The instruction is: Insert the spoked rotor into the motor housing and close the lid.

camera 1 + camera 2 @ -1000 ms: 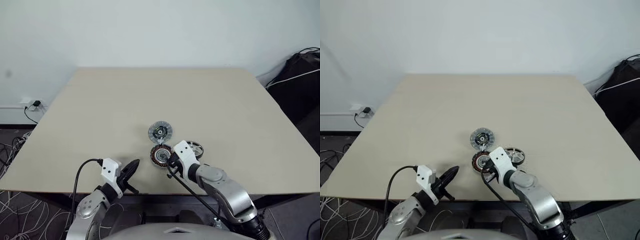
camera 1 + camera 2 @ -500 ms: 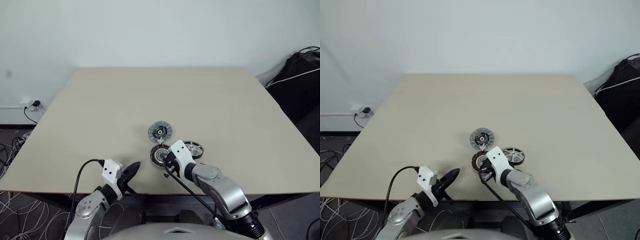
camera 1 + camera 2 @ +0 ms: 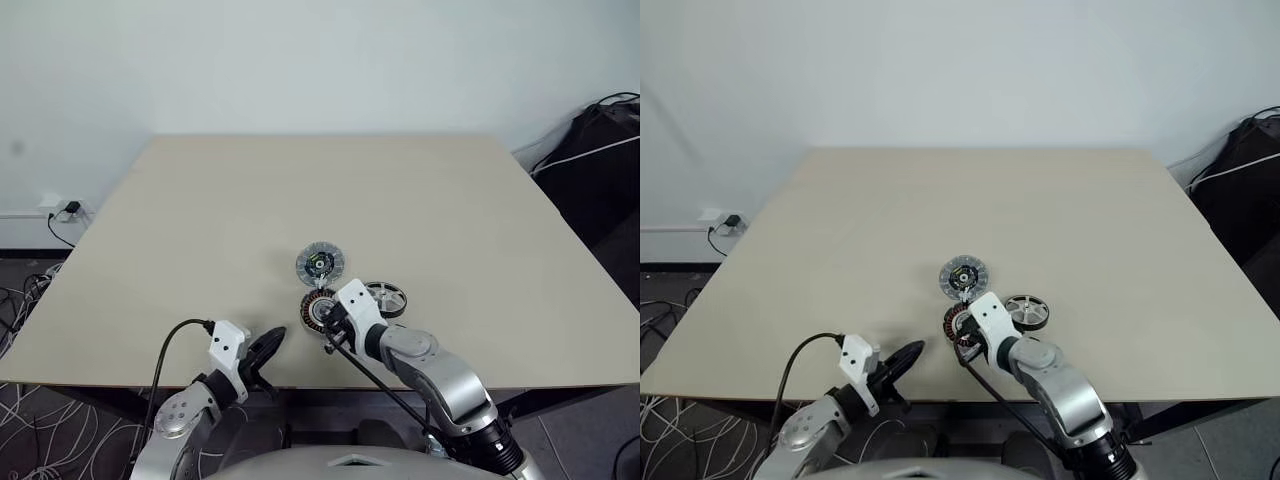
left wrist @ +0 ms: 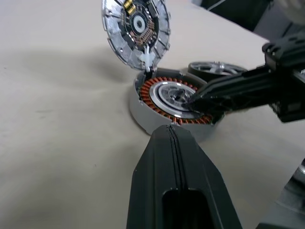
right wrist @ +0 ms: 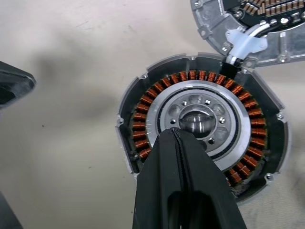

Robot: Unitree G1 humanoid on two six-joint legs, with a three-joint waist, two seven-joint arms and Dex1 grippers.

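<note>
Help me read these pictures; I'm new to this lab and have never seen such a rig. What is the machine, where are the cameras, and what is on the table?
It is a humanoid robot with two arms, each ending in a two-fingered black gripper. Two pictures come from cameras on its head, looking down over the arms; the other two come from cameras on each wrist. On the beige table lie three motor parts: the motor housing with copper windings, the lid just beyond it, and the spoked rotor to its right. The right gripper, shut, points at the housing's silver centre. The left gripper, also shut, is near the table's front edge. Neither holds anything.
</note>
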